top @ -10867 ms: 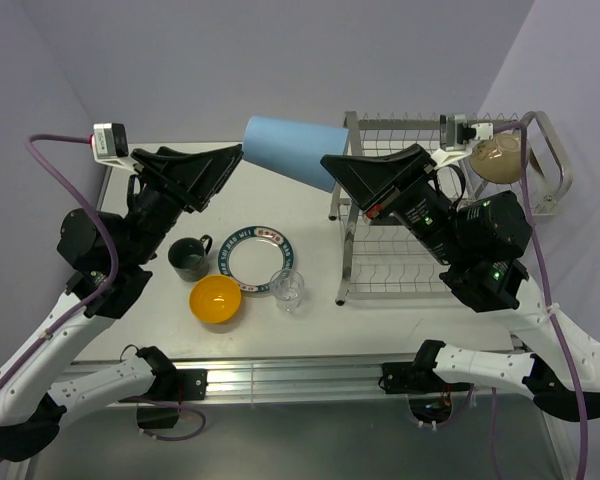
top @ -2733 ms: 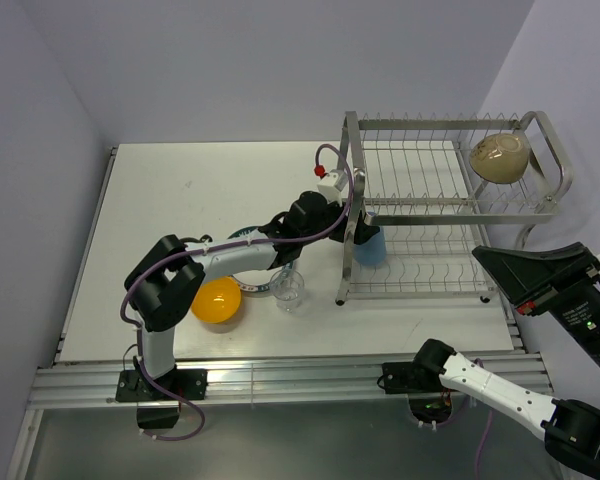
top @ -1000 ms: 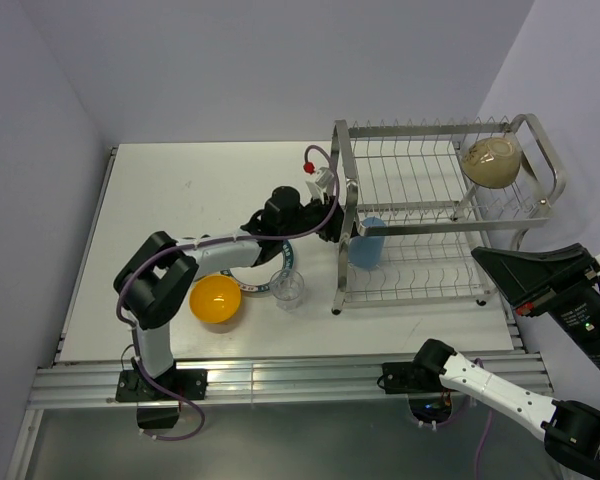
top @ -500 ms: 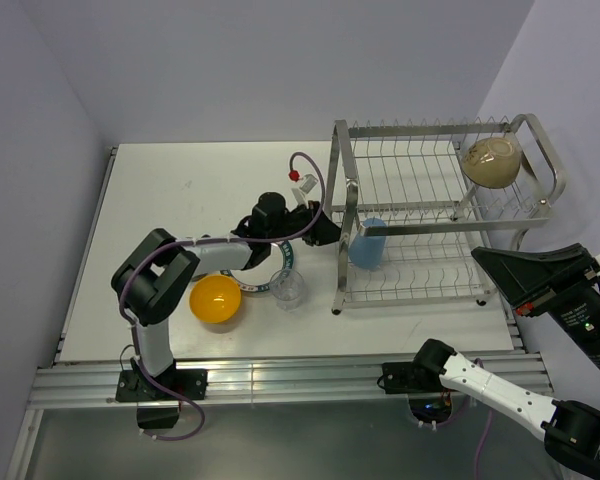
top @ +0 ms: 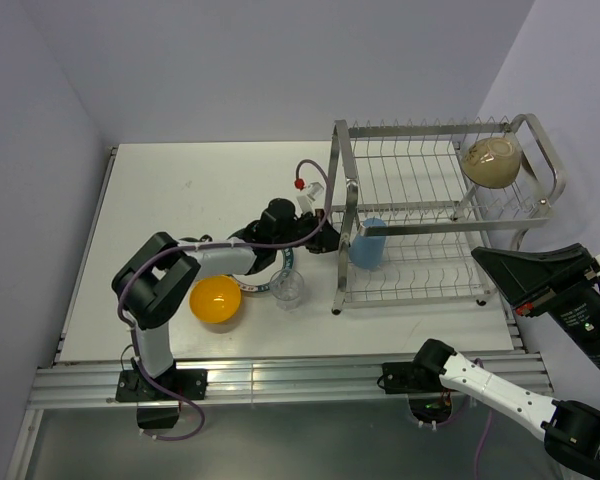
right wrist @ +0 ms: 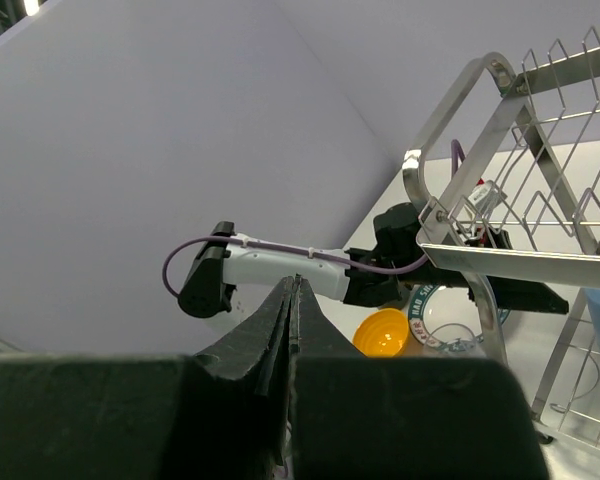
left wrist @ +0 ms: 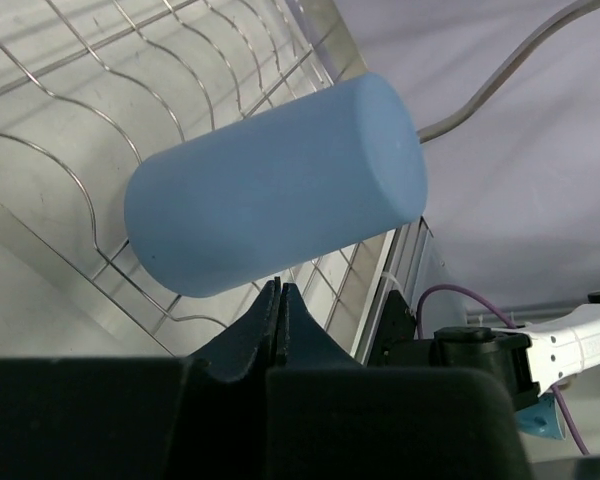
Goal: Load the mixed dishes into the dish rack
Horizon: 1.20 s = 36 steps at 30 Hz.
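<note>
The light blue tumbler [top: 368, 243] stands in the lower tier of the silver dish rack [top: 345, 170]. In the left wrist view the tumbler [left wrist: 280, 195] lies just beyond my left gripper [left wrist: 279, 290], which is shut, empty and apart from it. From above, the left gripper [top: 330, 243] sits by the rack's left post. The beige bowl [top: 492, 162] rests on the upper tier. The orange bowl [top: 216, 300] and the clear glass [top: 287, 288] stand on the table. The lettered plate [top: 283, 264] is mostly hidden under the left arm. My right gripper [right wrist: 292, 285] is shut and empty, off to the right of the rack.
The rack's wire floor [left wrist: 70, 140] shows at the upper left of the left wrist view. The right wrist view looks across at the left arm [right wrist: 280, 268], the orange bowl [right wrist: 385, 332] and the rack's handle end [right wrist: 450, 120]. Walls close in the table at the back and both sides.
The left gripper has shut its jaws and drawn back a little from the tumbler, which stays in the lower tier. The right arm has moved off to the right.
</note>
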Motion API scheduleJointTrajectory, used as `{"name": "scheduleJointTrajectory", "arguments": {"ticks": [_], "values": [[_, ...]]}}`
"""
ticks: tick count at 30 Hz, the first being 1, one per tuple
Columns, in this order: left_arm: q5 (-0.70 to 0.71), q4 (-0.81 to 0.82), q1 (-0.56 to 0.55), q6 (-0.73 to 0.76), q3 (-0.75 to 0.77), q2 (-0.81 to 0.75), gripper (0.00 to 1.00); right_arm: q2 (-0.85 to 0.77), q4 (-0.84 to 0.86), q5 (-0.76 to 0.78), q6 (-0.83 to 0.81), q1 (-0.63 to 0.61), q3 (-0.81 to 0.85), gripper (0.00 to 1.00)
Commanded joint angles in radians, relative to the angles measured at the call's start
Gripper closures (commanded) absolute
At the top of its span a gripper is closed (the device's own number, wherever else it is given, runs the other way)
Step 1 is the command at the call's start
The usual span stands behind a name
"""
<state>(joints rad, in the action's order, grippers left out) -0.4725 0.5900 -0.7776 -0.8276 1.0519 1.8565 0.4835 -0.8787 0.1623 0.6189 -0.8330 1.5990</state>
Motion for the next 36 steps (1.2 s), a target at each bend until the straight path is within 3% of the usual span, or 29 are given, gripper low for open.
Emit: {"name": "scheduleJointTrajectory", "arguments": {"ticks": [1, 36], "values": [[0.057, -0.019, -0.017, 0.022, 0.028, -0.02, 1.0, 0.001, 0.023, -0.007, -0.012, 0.002, 0.015, 1.0], [-0.002, -0.055, -0.126, -0.027, 0.359, 0.297, 1.0, 0.013, 0.007, 0.006, 0.013, 0.003, 0.016, 1.0]]}}
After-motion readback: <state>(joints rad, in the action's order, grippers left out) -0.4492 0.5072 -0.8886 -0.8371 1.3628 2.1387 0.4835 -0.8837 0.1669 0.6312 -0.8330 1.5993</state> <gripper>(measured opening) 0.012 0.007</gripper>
